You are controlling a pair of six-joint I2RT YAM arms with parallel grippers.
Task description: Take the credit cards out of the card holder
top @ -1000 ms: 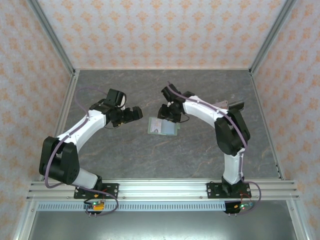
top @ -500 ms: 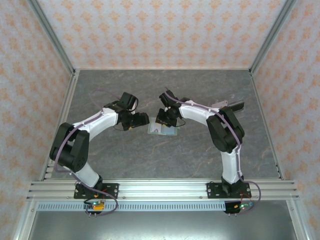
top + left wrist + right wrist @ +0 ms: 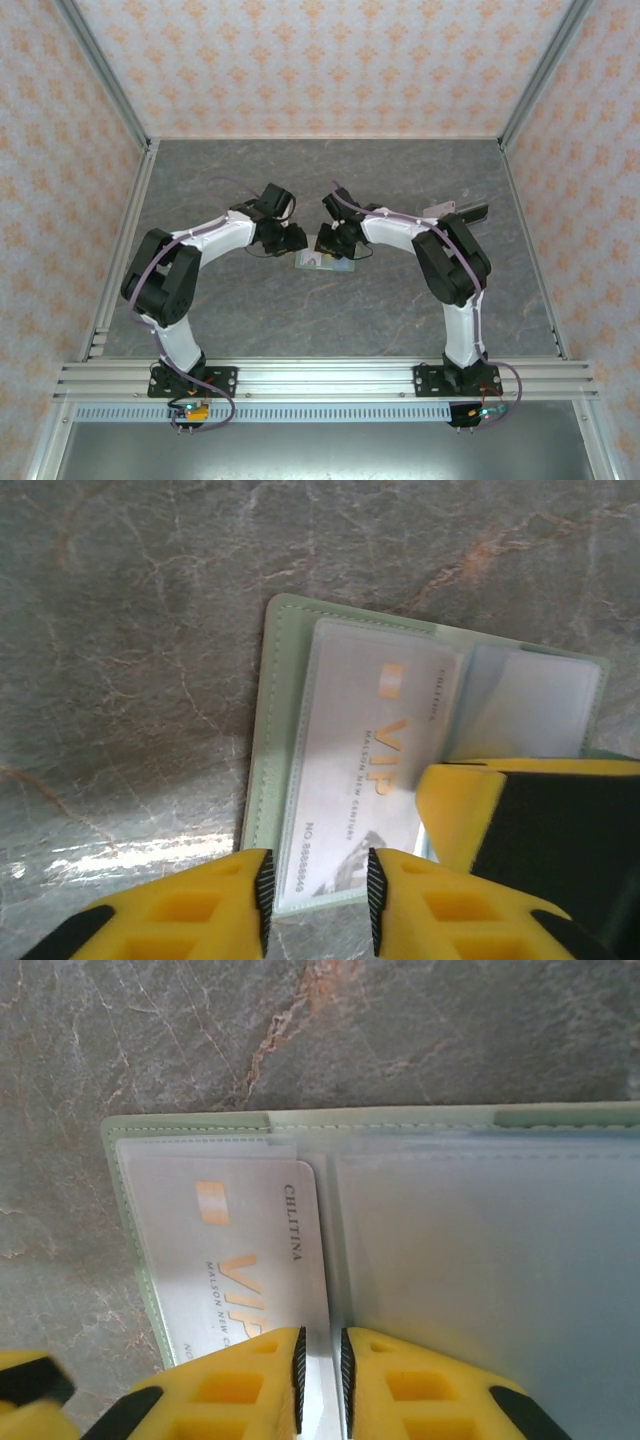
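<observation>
Two claws just reached card holder [image 3: 262,730]: left claw [image 3: 317,880] half-open at edge, right claw [image 3: 320,1355] near-shut astride VIP card [image 3: 370,760], grip unconfirmed.

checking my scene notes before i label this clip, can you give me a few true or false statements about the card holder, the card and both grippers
1. The card holder lies open on the table. True.
2. A pale credit card lettered VIP sits tucked inside it. True.
3. The card lies loose on the table beside the holder. False: it is inside the holder.
4. The left gripper is far from the holder. False: its fingertips straddle the holder's near edge.
5. The right gripper is at the card's edge, jaws nearly together. True.
</observation>
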